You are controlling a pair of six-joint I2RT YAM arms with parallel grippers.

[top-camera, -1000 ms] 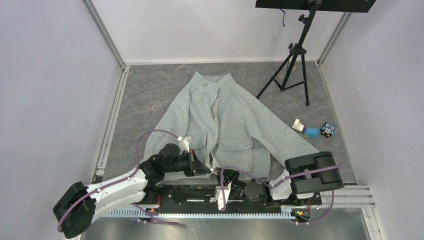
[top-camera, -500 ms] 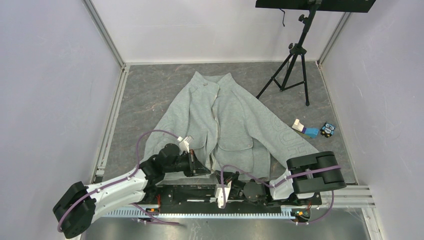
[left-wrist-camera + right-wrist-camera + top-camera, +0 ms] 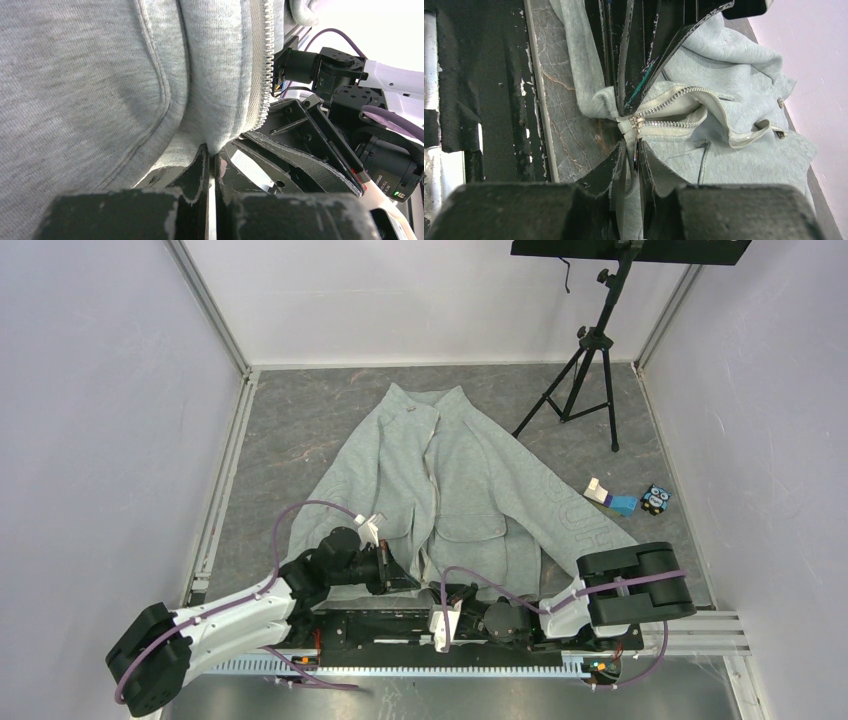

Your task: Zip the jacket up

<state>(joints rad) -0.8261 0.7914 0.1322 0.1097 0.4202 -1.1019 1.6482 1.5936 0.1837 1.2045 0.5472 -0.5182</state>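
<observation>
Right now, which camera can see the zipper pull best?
The right wrist view. The zipper pull sits close up, between the right end effector's still slightly open fingers, where both tooth rows meet. The left wrist view shows only one row of teeth. In the top view it is lost among the arms.

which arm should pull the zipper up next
Right, probably: the right claw is around the pull just below the slider, still slightly open, while the left claw pinches the jacket hem, anchoring it.
</observation>
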